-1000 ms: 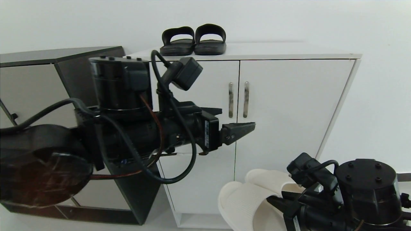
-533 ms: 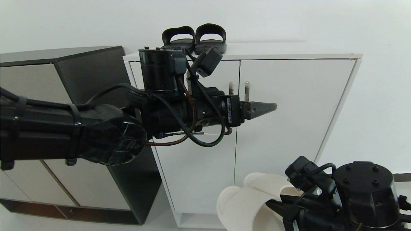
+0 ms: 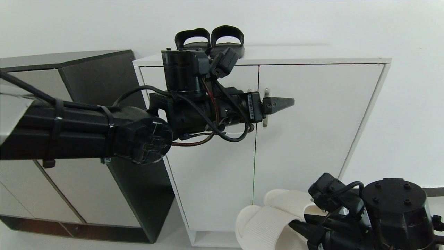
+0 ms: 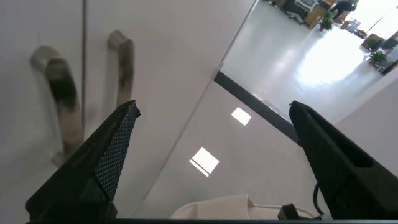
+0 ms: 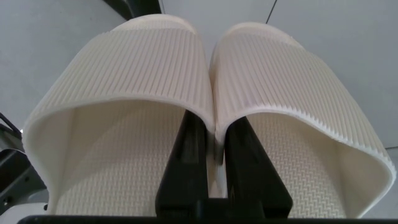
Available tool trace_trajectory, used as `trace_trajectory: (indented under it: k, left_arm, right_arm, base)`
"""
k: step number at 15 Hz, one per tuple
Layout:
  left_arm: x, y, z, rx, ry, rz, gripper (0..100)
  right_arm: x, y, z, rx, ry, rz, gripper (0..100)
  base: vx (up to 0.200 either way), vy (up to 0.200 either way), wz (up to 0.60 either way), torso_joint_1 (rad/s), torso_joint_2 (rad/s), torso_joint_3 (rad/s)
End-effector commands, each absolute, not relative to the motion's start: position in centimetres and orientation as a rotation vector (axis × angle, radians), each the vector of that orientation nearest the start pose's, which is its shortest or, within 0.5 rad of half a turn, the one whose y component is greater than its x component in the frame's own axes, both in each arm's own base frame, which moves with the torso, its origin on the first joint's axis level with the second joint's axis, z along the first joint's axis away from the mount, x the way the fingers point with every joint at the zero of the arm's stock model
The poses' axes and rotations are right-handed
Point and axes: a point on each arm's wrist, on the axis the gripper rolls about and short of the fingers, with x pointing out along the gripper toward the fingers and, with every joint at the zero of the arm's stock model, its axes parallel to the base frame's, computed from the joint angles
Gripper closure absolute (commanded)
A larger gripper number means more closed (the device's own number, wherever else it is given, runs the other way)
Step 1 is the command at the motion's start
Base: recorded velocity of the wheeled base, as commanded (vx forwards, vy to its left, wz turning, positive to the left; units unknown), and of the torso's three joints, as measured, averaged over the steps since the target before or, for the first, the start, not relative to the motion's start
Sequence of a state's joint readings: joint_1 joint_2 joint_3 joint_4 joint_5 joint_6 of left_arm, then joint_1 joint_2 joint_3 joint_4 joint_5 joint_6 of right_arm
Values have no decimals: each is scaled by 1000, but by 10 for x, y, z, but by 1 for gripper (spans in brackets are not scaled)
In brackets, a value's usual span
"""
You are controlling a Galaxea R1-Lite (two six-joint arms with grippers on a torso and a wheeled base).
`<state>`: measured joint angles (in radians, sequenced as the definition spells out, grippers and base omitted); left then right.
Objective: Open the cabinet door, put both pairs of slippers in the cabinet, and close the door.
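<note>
With left jaws spread, has risen level with door handles just ahead, with right jaws clenched on white slippers. Ready to pull open.

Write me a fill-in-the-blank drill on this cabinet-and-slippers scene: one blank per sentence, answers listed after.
The black slippers rest on ____ of the white cabinet.
Both cabinet doors are ____.
The left gripper, jaws ____, is at the door handles.
The right gripper is shut on ____ white slippers.
Missing words: top; closed; open; two.
</note>
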<state>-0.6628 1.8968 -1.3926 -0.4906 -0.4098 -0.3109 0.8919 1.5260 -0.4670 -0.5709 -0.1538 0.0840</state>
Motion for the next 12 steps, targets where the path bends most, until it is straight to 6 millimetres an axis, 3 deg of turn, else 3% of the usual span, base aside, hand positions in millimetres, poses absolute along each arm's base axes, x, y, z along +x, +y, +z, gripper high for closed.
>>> trace_trajectory:
  k: [1,12]
  left_arm:
    - [306,-250,260,-277,187,-1052,0]
    - [324,-267,244,-238,185,-988,0]
  right_arm:
    - [145,175,137,-168,458,705,100]
    - [145,174,136,-173,464,706,100]
  base:
    - [0,0,0,0,0,0]
    - [0,0,0,0,0,0]
